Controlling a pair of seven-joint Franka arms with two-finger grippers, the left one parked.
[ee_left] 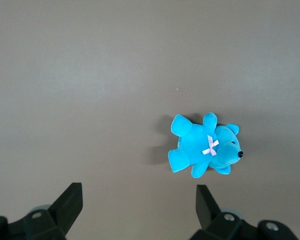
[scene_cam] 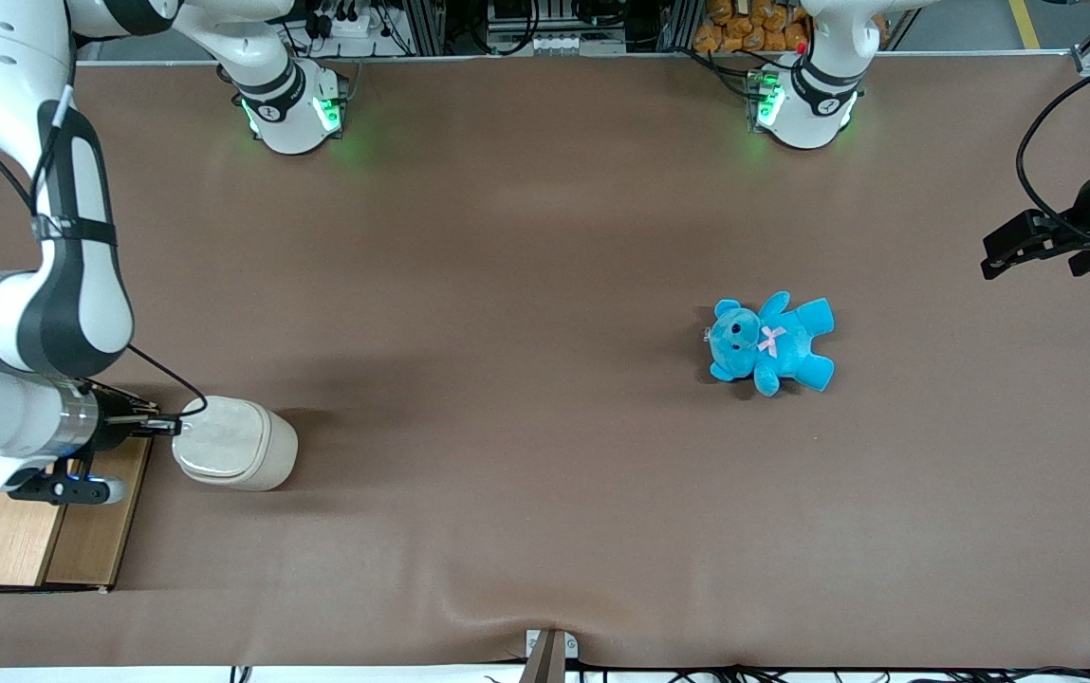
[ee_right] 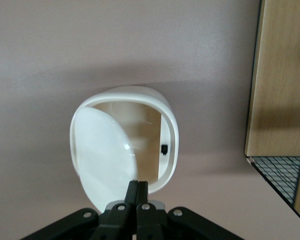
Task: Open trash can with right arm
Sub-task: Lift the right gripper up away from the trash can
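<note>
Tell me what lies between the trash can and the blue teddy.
Only bare brown table, seen in the front view. The hand is at the trash can, away from the teddy.

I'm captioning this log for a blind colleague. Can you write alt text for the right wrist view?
The gripper, fingers pressed together, sits at the rim of the cream-white trash can, whose pale lid is swung partly outward so the hollow inside shows. The bin stands on a brown table, beside a wooden-topped wire-mesh box.
</note>
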